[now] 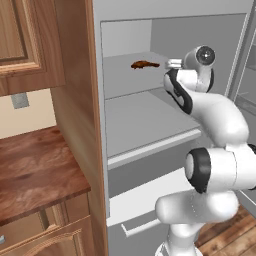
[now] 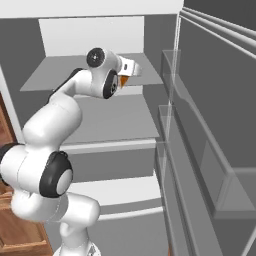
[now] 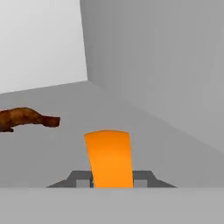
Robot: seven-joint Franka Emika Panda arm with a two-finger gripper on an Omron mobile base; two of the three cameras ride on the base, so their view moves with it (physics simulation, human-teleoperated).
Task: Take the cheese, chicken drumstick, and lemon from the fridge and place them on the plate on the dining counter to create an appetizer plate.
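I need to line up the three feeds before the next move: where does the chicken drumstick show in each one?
Left base view: chicken drumstick lies on the upper fridge shelf, left of the robot's wrist.
Right base view: I cannot make it out here; the arm covers part of that shelf.
Hand view: at the left edge, left of and beyond the cheese.
Shared landmark: that upper fridge shelf.

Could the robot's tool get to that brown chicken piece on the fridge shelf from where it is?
Probably yes. The chicken drumstick lies on the same shelf off to one side of the tool, with bare shelf between, though the cheese sits between its fingers.
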